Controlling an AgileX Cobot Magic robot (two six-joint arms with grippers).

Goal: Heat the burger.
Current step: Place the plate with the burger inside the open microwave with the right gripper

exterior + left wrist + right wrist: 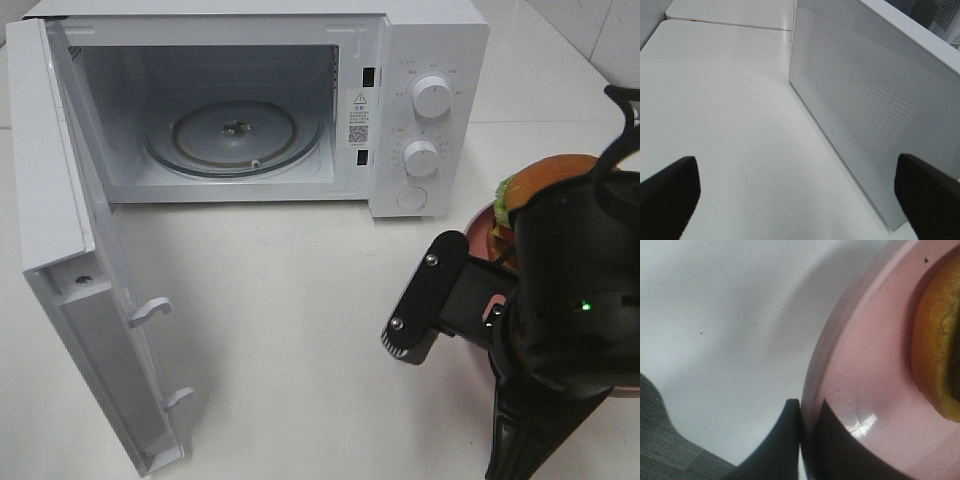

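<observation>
The burger (548, 178), golden bun over green lettuce, sits on a pink plate (480, 232) right of the microwave; the right arm covers most of both. In the right wrist view my right gripper (807, 410) is shut on the rim of the pink plate (865, 370), one finger above and one below, with the burger's bun edge (937, 340) close by. My left gripper (800, 200) stands open with nothing between its fingers, facing the outer side of the microwave door (875, 115). It does not show in the exterior high view.
The white microwave (425, 40) stands at the back with its door (60, 220) swung wide to the left. Inside lies the bare glass turntable (235, 135). White tabletop (290, 300) stretches between the door and the right arm.
</observation>
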